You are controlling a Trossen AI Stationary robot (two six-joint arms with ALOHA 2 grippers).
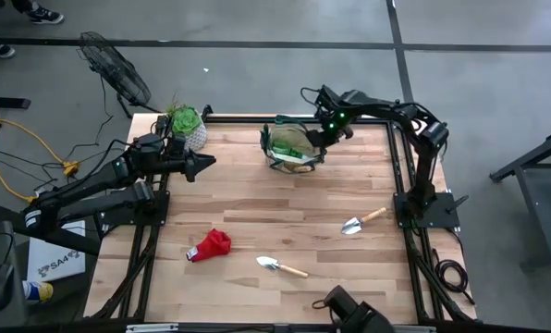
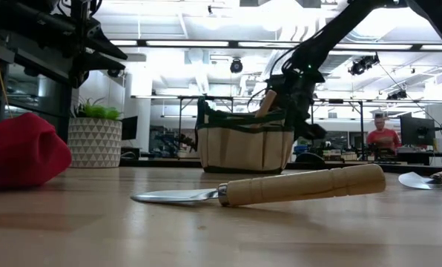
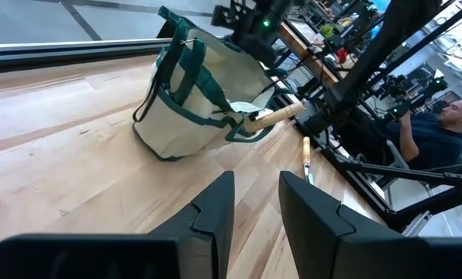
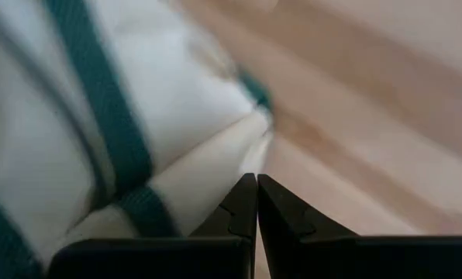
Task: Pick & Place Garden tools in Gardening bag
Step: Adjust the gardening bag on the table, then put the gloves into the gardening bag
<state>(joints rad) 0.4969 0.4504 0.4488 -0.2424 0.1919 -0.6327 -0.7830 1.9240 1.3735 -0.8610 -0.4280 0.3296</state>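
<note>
Gardening bag (image 1: 292,146) at table's far edge w/ a wooden handle poking out. Two trowels (image 1: 280,266) (image 1: 362,222) & red cloth (image 1: 211,246) left. Right gripper (image 1: 314,139) clenched, empty, at bag; left gripper (image 1: 202,166) part-open, empty.

The beige gardening bag (image 1: 292,148) with dark green trim stands upright at the table's far edge, a pale wooden handle (image 3: 274,116) poking over its rim, while two silver-bladed trowels (image 1: 281,266) (image 1: 361,222) and a crumpled red cloth (image 1: 211,245) lie well apart on the near boards.
</note>
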